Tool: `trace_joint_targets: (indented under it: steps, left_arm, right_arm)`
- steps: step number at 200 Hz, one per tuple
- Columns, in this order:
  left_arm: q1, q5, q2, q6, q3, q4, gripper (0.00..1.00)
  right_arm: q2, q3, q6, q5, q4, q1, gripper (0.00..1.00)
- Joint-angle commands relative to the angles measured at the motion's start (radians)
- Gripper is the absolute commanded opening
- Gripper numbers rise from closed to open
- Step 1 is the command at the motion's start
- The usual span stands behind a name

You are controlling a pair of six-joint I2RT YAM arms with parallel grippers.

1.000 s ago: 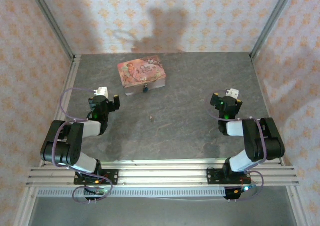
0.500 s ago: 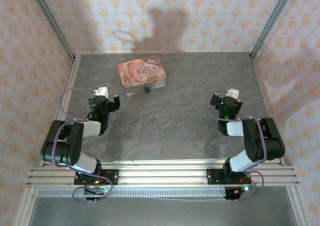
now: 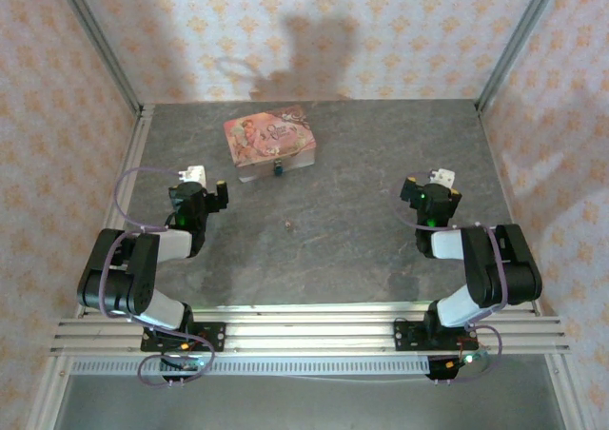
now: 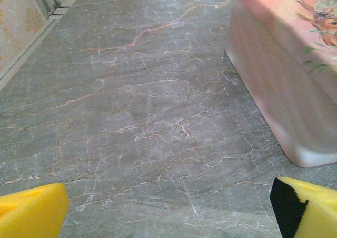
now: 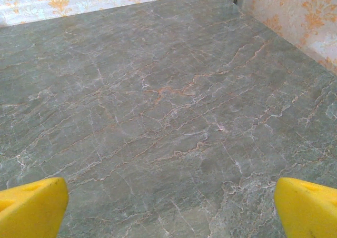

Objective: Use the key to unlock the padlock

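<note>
Table [image 3: 381, 164]: grey stone-look slab, matt, faintly rough, crossed by pale and rust-coloured veins. Tin [image 3: 269, 142]: smooth sheet metal with a printed pink floral coat and a soft satin sheen on its rounded wall. Padlock [image 3: 278, 168] and key [image 3: 288, 225]: too small to judge finish; the key reads as a dull speck. Left gripper [image 4: 167, 214] and right gripper [image 5: 168, 209]: pads [image 4: 31, 211] of yellow foam, matt. Rails [image 3: 304, 330]: bare ribbed aluminium, lightly reflective. Walls [image 3: 285, 30]: matt patterned covering.

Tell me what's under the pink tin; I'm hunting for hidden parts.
The pink tin sits flat on the grey table; bare tabletop shows around its base. The padlock sits at its front. Anything beneath is covered.
</note>
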Motion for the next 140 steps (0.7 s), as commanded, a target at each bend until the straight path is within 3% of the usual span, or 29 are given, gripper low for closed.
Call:
trace_joint_targets:
  steps: [1, 89, 98, 115, 140]
  left_arm:
    - [0.003, 0.007, 0.004, 0.009, 0.006, 0.029, 1.00]
    - [0.003, 0.005, -0.017, 0.008, 0.029, -0.021, 1.00]
    - [0.003, -0.004, -0.052, 0.001, 0.069, -0.109, 1.00]
    - [0.003, -0.060, -0.114, -0.071, 0.212, -0.437, 1.00]
    - [0.003, 0.014, -0.146, -0.180, 0.358, -0.675, 1.00]
  right_arm:
    - [0.000, 0.013, 0.011, 0.018, -0.004, -0.007, 1.00]
    - [0.002, 0.014, 0.012, 0.015, -0.005, -0.006, 1.00]
    - [0.001, 0.013, 0.012, 0.016, -0.005, -0.006, 1.00]
    - [-0.016, 0.024, 0.000, -0.003, -0.032, -0.006, 1.00]
    - [-0.077, 0.222, -0.018, -0.018, -0.422, 0.002, 1.00]
